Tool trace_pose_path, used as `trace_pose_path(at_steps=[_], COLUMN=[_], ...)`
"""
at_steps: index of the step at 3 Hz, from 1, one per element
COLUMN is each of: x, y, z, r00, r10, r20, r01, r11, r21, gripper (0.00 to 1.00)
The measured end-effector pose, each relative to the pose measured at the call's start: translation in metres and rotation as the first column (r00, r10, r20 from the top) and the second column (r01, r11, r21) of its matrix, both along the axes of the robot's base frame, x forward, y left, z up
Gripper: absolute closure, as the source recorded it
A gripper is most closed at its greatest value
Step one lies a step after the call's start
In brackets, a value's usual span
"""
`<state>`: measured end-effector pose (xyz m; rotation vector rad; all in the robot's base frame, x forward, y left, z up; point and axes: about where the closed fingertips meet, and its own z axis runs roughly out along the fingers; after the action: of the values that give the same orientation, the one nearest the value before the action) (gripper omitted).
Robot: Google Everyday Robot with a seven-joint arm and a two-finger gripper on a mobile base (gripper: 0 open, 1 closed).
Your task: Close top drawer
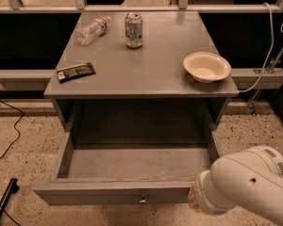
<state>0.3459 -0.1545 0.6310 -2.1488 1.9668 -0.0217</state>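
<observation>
The top drawer (pixel 132 161) is pulled far out of the grey table and its inside is empty. Its flat front panel (pixel 113 192) has a small round silver knob (pixel 143 201) at the centre. My white arm (pixel 245 187) comes in from the bottom right, and its end lies against the right end of the drawer front. My gripper's tan fingers show at the end of the arm.
On the grey table top (pixel 141 69) are a clear plastic bottle (pixel 92 29) lying on its side, an upright can (pixel 133 30), a dark snack packet (pixel 76 72) and a white bowl (pixel 206 67). Cables lie on the speckled floor at the left (pixel 4 140).
</observation>
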Motion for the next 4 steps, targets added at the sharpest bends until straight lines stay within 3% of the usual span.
trace_pose_path(at_steps=[2, 4], x=[0.046, 0.110], y=[0.012, 0.025], z=[-0.012, -0.024], r00=[0.9991, 0.9968], r10=[-0.031, -0.022], r20=[0.029, 0.077], r01=[0.030, 0.017], r11=[0.999, 0.997], r21=[0.015, 0.072], gripper=[1.00, 1.00])
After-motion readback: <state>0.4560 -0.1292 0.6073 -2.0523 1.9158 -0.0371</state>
